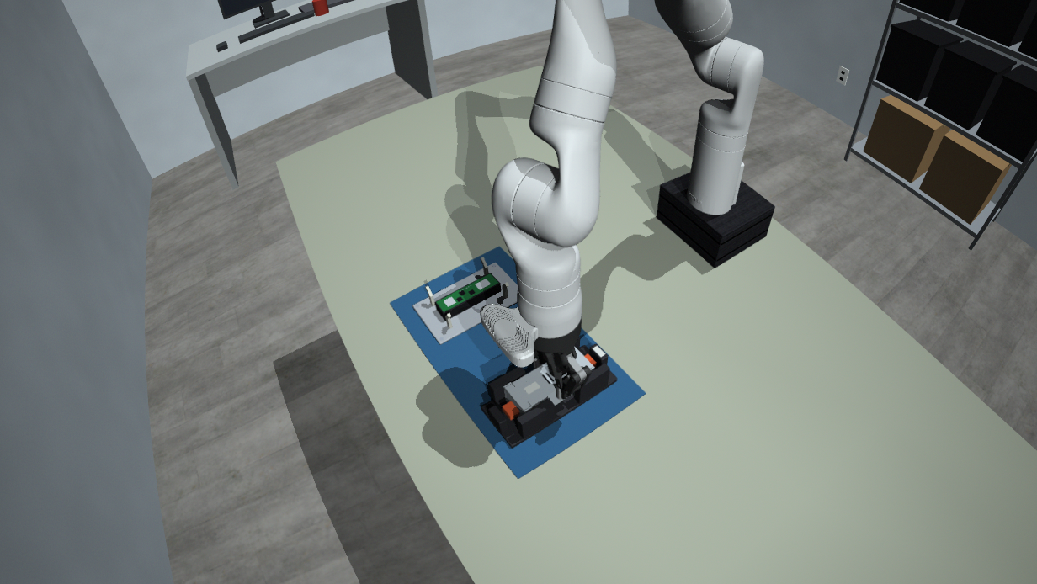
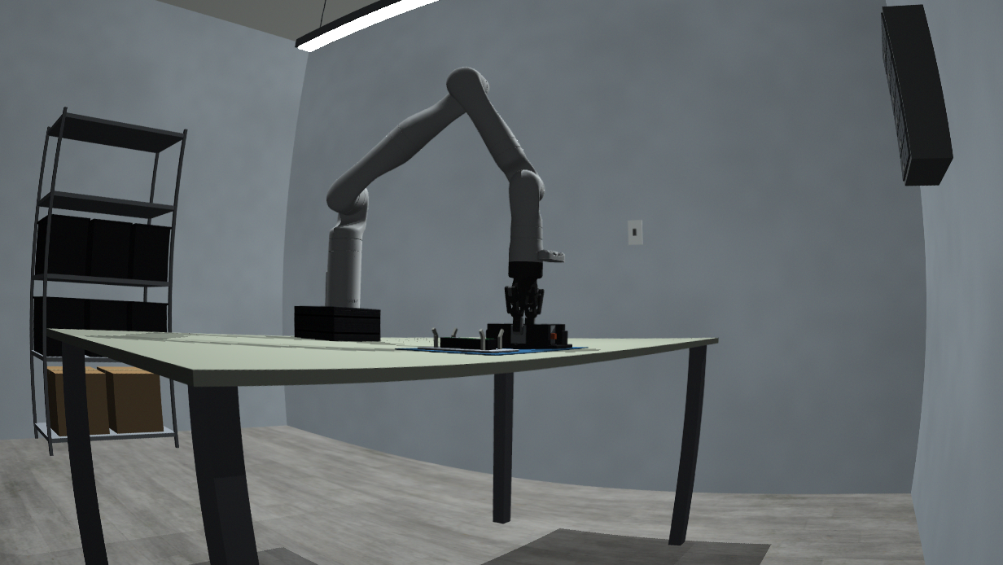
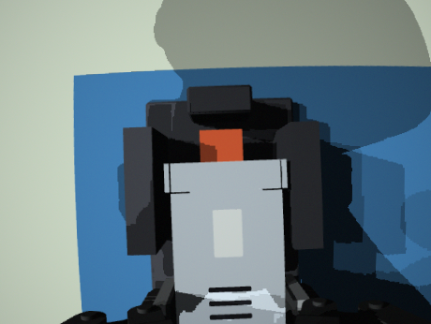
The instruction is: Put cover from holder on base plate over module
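Observation:
The light grey cover sits between the dark walls of its holder, with no clear gap under it to be seen. My gripper points straight down and is shut on the cover across its width, one finger at each long side. In the wrist view the cover's far end looks slightly wider than the part nearer my fingers. The fingertips are partly hidden by the holder. The green-topped module lies on the pale base plate, uncovered.
Several upright posts stand around the module. A blue mat lies under holder and plate. An orange block shows at the cover's end, inside the holder. A second arm section rises from a black base behind.

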Robot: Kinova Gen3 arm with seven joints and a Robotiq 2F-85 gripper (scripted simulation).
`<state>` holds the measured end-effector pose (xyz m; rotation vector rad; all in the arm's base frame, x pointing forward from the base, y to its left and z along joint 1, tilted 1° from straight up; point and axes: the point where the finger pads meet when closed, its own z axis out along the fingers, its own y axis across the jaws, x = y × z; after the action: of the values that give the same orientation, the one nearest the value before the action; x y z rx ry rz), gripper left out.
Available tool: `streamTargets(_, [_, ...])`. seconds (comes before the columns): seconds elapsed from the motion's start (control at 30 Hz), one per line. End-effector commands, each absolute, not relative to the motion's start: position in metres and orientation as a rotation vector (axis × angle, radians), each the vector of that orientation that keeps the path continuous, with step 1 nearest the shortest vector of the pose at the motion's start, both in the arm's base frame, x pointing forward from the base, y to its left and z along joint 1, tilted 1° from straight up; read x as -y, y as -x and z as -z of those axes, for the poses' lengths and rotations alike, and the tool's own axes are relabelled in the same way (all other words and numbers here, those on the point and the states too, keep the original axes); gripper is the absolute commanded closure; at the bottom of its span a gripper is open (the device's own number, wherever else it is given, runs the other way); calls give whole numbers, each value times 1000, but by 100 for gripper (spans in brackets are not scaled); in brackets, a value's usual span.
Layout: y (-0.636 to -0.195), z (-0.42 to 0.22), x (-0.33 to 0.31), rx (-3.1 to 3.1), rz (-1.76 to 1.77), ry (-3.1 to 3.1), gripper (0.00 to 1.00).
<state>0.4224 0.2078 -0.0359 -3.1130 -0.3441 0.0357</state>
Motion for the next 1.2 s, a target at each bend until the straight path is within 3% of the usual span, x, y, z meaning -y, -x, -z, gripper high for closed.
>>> streamTargets(0.0, [-428, 19, -209, 341, -9, 3108, 100])
streamTargets(1.17, [-423, -4, -207, 344, -33, 3113, 99])
